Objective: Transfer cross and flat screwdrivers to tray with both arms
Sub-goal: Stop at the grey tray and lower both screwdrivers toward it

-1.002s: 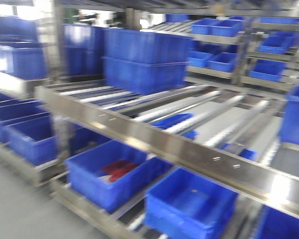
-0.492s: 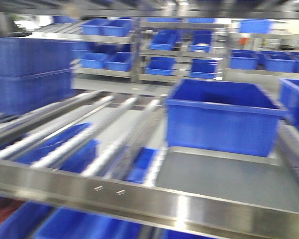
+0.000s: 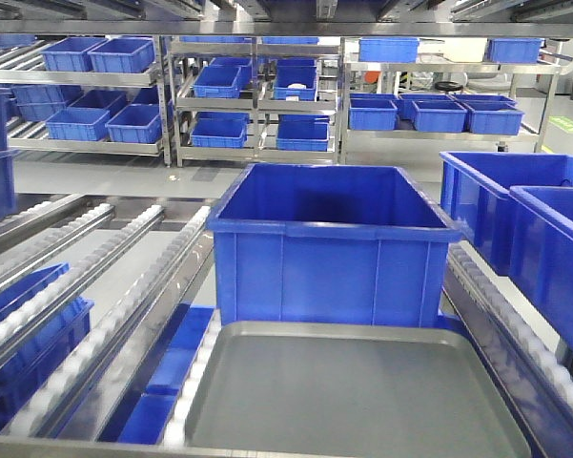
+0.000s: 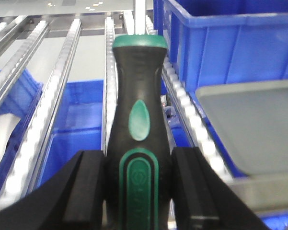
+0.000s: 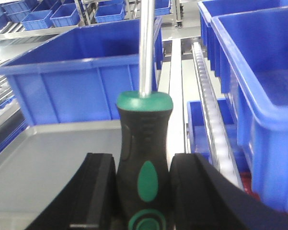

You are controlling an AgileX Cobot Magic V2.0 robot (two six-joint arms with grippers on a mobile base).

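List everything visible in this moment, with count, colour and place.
tray: one, grey, front centre, nothing on it
large bin: one, blue, directly behind the tray
side bins: two, blue, right of the large bin
shelf bins: many, blue, on the background racks
roller rails: several, silver, left of the tray
left screwdriver: one, black and green handle, tip unseen
right screwdriver: one, black and green handle, steel shaft, tip unseen
left gripper: black jaws shut on the left screwdriver
right gripper: black jaws shut on the right screwdriver
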